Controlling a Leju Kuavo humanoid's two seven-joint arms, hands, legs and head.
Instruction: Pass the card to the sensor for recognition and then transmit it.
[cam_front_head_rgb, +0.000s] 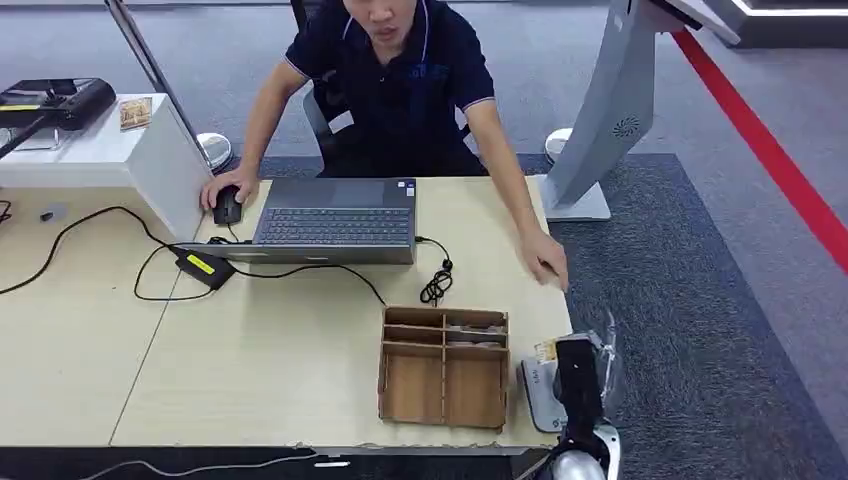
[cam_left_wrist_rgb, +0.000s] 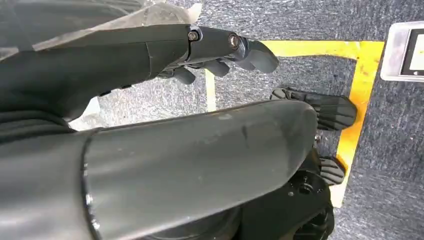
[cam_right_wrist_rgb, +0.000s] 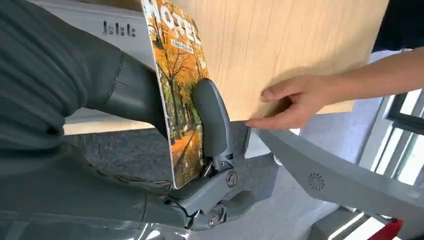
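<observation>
Gripping: right hand (cam_right_wrist_rgb: 200, 150) pinches card (cam_right_wrist_rgb: 177, 95), lower right of frame
Sensor (cam_front_head_rgb: 540, 395): directly beneath card, touching tabletop (cam_front_head_rgb: 250, 350) edge
Left hand (cam_left_wrist_rgb: 220, 50): empty, fingers loosely curled

Open laptop (cam_front_head_rgb: 335, 220) on wooden table (cam_front_head_rgb: 250, 350), mouse (cam_front_head_rgb: 227, 206), compartmented wooden organizer (cam_front_head_rgb: 444, 366), seated person (cam_front_head_rgb: 400, 80)

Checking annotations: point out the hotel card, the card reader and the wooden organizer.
hotel card (cam_right_wrist_rgb: 175, 90), right wrist view, printed face.
card reader (cam_front_head_rgb: 538, 392), head view, grey top.
wooden organizer (cam_front_head_rgb: 443, 400), head view, middle divider.
</observation>
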